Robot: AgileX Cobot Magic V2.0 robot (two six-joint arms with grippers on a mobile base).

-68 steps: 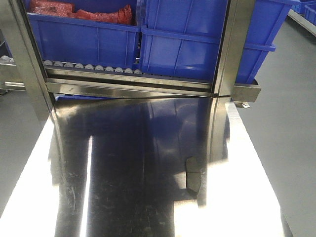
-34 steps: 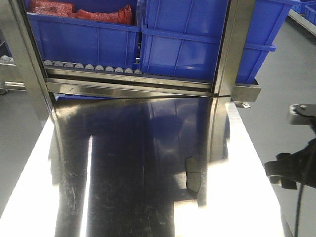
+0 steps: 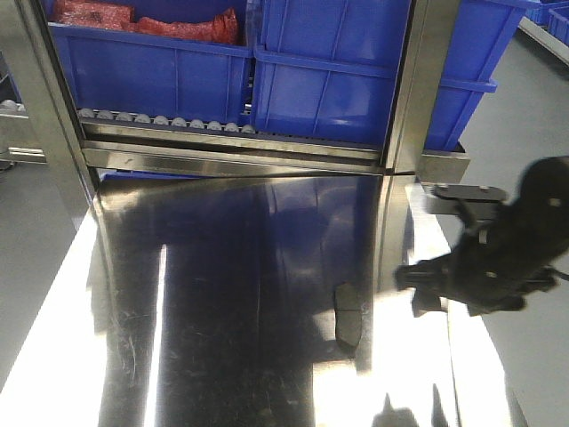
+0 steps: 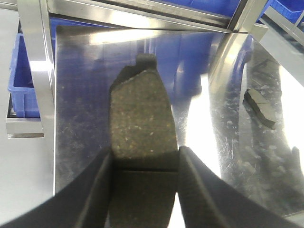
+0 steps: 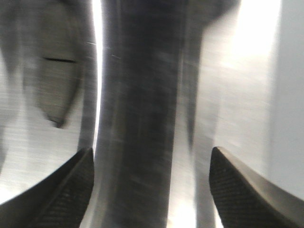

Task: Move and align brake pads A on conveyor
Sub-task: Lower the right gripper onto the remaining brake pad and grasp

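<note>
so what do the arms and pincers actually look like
The left pincer and right pincer both have matte black, wedge-shaped fingers; the right's fingers show a fine dotted grip texture. In the front view the right arm is a bulky black shape with a flat grey bracket near its top. It is blurred, so no cables or markings are clear.

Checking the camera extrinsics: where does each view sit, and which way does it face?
Exterior front-facing: above the near edge, looking down and forward over the steel tabletop to the blue bins; the right arm shows at right.
Left wrist: behind the left gripper, looking along its fingers, shut on a brake pad, toward the bins.
Right wrist: blurred, close over the tabletop; right gripper open, empty.
Shared: the loose pad on the steel, in front and left-wrist views; probably the right wrist's blurred shape too.
</note>
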